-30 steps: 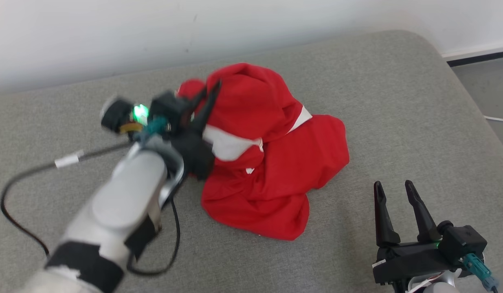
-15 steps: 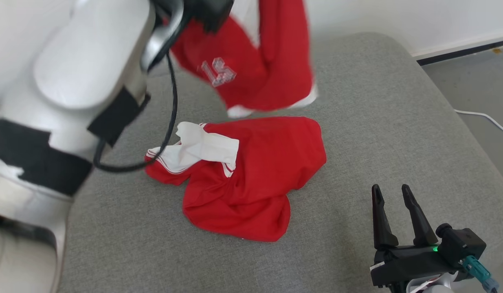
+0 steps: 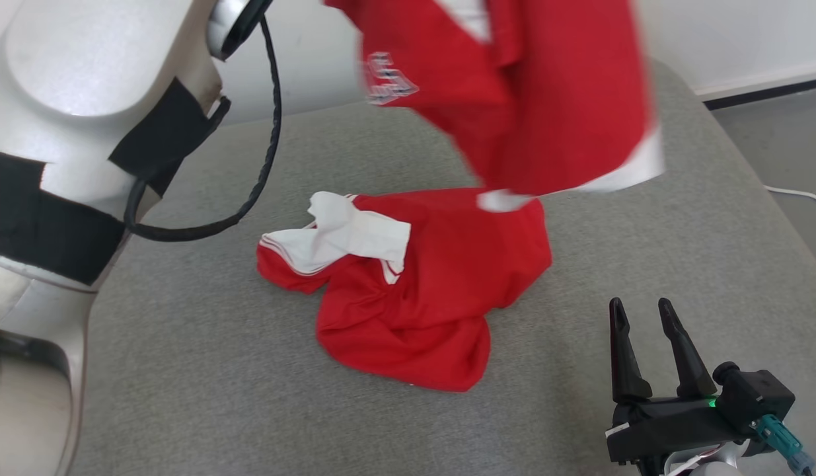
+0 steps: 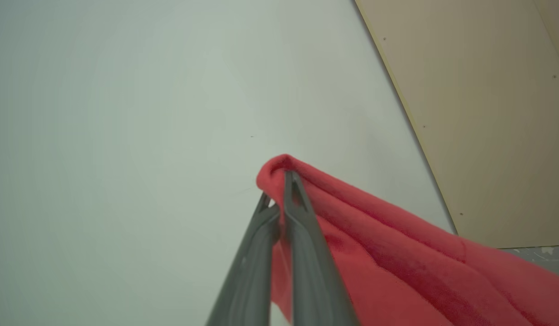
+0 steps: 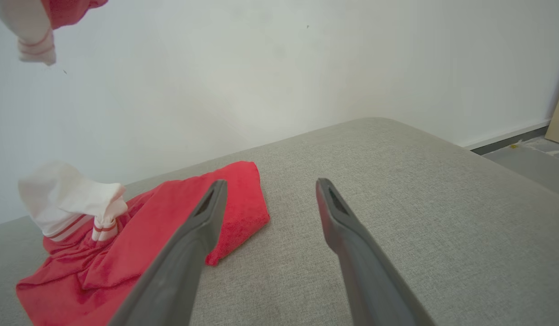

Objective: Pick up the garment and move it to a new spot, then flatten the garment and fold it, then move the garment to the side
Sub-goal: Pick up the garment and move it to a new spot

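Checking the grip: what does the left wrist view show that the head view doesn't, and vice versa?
Left wrist view: the left gripper shut on a fold of the lifted red fabric garment. Head view: a second crumpled red-and-white garment lying on the grey upholstered cushion, and the open right gripper. Both: the lifted garment's red cloth hanging.

two garments [image 3: 546, 99] [image 3: 441, 291], two end effectors [image 4: 279, 190] [image 3: 639, 305]

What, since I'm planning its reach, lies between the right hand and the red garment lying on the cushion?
Nothing stands there: in the head view, bare grey cushion separates the open right hand from the lying red garment.
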### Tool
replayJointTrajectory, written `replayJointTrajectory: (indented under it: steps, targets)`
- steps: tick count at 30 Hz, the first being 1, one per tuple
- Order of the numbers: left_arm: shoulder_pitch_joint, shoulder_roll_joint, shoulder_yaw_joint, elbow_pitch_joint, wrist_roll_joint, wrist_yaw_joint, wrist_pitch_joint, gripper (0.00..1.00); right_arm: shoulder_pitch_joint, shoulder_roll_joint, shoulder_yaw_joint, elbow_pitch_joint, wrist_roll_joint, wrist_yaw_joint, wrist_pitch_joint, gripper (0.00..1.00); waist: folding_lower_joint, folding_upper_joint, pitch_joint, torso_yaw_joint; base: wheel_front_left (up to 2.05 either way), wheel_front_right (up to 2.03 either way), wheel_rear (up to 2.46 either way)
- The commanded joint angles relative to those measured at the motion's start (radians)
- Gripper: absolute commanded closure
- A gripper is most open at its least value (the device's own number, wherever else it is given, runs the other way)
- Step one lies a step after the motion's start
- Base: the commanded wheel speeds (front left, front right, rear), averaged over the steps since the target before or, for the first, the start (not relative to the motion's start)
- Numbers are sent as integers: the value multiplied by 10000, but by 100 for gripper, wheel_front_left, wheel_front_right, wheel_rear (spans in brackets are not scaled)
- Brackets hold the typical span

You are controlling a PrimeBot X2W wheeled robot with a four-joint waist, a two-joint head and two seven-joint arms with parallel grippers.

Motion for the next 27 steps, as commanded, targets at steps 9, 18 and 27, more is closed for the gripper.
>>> replayJointTrajectory:
  steps: [9,18,27]
  targets:
    - [622,692,319,169,-315,58,-299,100,-67,4,-178,-424,-508,-22,-4,0,0,-1,240,1320,0,0,0]
    - [1502,1774,907,-95,-439,376,-440,100,-154,-294,-213,-974,-886,-22,-2,0,0,-1,683,3062,0,0,0]
    - [2516,2611,1850,-445,-692,774,-455,100,-188,-740,-61,-1598,-1129,-22,-3,0,0,-1,1108,4642,0,0,0]
